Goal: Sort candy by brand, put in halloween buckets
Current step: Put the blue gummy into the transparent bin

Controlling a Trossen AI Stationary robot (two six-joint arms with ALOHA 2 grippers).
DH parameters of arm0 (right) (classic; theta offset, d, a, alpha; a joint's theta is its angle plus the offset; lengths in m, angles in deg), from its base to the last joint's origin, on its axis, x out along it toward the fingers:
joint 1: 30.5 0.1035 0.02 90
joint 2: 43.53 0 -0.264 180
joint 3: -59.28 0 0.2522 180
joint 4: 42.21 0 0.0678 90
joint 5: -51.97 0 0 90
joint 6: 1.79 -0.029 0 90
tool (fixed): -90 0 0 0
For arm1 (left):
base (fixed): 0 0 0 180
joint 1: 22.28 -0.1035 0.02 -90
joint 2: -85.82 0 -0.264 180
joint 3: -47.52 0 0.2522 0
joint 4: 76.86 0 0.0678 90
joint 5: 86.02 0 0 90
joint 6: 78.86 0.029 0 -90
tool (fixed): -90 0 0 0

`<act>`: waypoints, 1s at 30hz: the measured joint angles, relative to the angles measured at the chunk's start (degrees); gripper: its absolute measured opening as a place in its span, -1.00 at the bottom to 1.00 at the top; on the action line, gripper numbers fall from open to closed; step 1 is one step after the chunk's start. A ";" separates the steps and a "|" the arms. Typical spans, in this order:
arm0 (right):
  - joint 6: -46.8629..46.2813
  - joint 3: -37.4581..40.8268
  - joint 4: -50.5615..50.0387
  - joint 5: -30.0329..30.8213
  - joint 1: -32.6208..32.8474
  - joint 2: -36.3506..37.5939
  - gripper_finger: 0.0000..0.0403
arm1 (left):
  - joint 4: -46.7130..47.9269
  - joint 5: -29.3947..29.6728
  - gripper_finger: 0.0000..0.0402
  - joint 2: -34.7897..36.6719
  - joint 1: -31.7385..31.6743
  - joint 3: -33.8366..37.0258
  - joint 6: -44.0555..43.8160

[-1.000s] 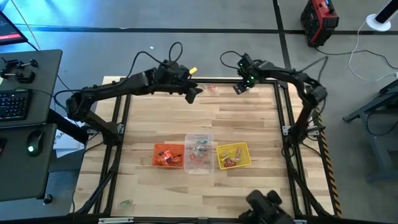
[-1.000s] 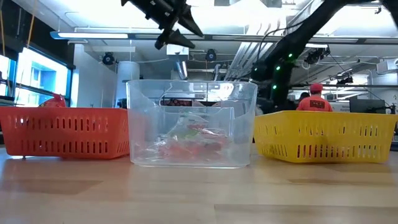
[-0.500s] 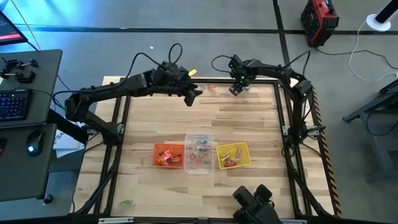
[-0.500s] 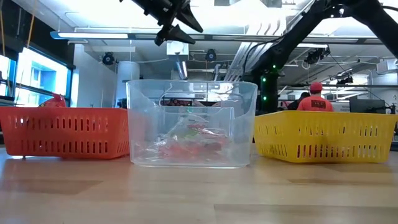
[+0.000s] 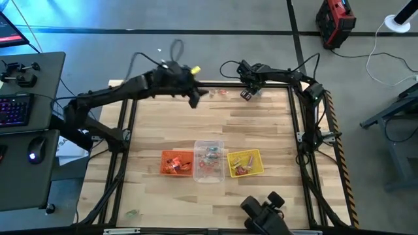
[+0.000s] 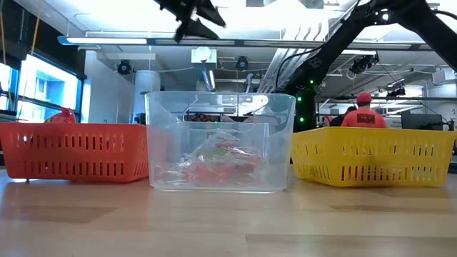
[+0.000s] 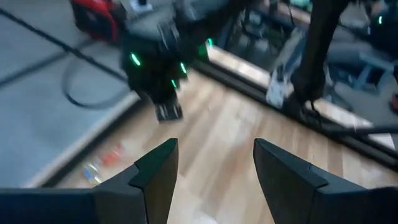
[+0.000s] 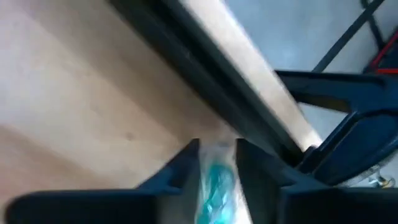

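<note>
The three buckets stand in a row well away from both hands: the orange bucket (image 5: 176, 162), the clear bucket (image 5: 209, 160) and the yellow bucket (image 5: 245, 162), each already holding some candy, so much of the sorting looks done. The right hand (image 8: 216, 163), at the desk's (image 5: 261, 130) far edge, is pinching a teal-wrapped candy (image 8: 216, 185) between its fingers. A few loose candies (image 5: 221, 92) lie just beside it. The left hand (image 7: 214, 163) hovers nearby, spread and empty.
</note>
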 joint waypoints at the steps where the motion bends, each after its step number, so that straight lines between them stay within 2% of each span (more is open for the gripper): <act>1: -0.01 -0.01 0.29 0.57 0.15 0.00 -0.66 | 0.01 0.34 -0.01 1.38 -0.64 0.00 0.49; 4: 0.01 -0.01 0.13 1.10 0.84 0.04 -0.93 | 0.01 1.90 -0.01 5.41 -2.42 -0.04 0.99; 9: -1.29 0.08 -2.44 -2.04 2.85 3.44 -0.97 | 1.93 4.09 -0.01 11.81 -3.65 -0.06 2.74; 12: -4.90 0.08 -1.72 -10.01 5.05 8.27 -0.98 | 4.43 6.68 0.00 14.88 -3.62 -0.11 3.92; 16: -10.34 0.08 5.88 -24.03 9.93 14.56 -0.99 | 7.17 10.08 -0.01 17.47 -3.63 -0.11 3.82; 19: -16.11 0.06 12.38 -31.63 15.29 16.64 -1.00 | 7.90 10.98 -0.01 17.97 -3.63 -0.11 2.94; 23: -20.99 0.08 15.04 -36.55 25.34 16.81 -1.00 | 9.34 10.63 0.00 17.84 -3.43 -0.11 2.94; 28: -26.12 0.59 15.45 -35.98 39.43 16.80 -1.00 | 14.26 6.59 -0.01 17.89 -3.37 -0.11 3.82; 30: -30.64 0.60 15.47 -33.32 44.35 16.79 -1.00 | 17.67 4.60 -0.01 18.00 -3.26 -0.11 3.95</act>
